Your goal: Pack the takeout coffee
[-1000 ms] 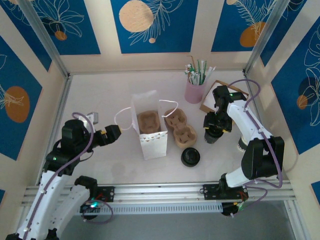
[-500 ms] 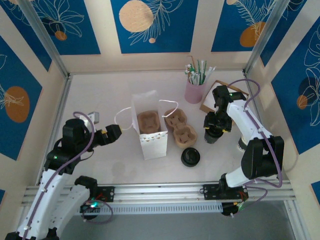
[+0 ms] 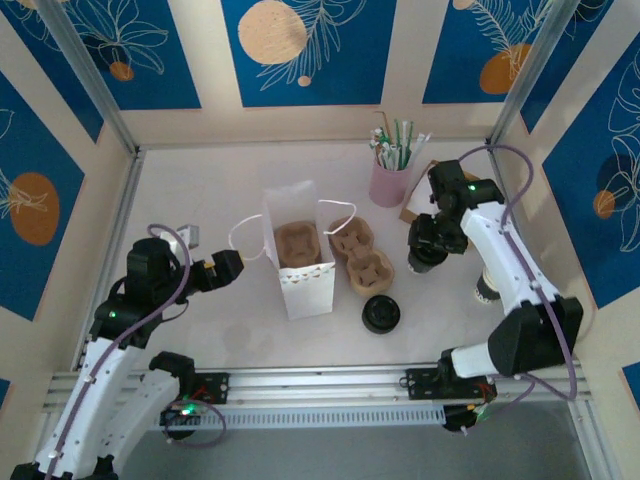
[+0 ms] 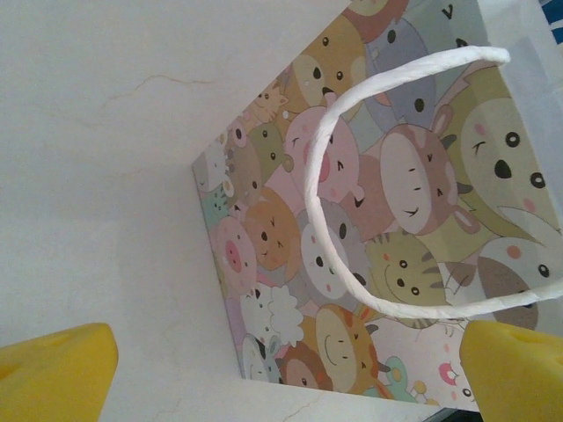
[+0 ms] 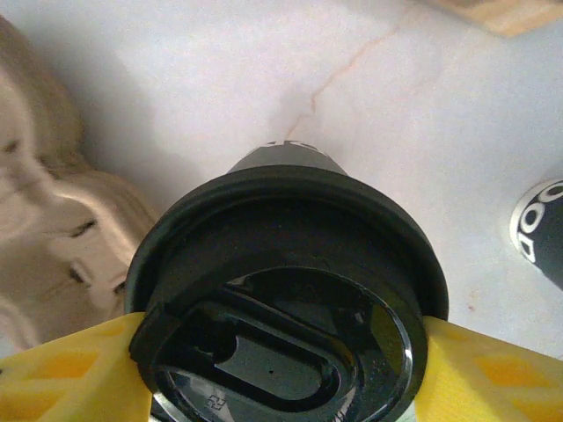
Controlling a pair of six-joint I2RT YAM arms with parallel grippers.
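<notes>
**Takeout coffee [image 5: 281, 290], seen from above within the right claw [image 5: 281, 374].** A black domed lid with an oval sip recess is fitted on the cup. Below the lid's rim the tapered body narrows to a dark band with pale lettering. The cup is held upright, and its lid rim is gripped between the two yellow fingers [image 5: 62, 374], one at each side. In the overhead view it [image 3: 427, 260] is seen as a dark round shape directly beneath the claw [image 3: 432, 248]. Whether its base rests on the pale bench [image 5: 440, 105] cannot be told.
</notes>
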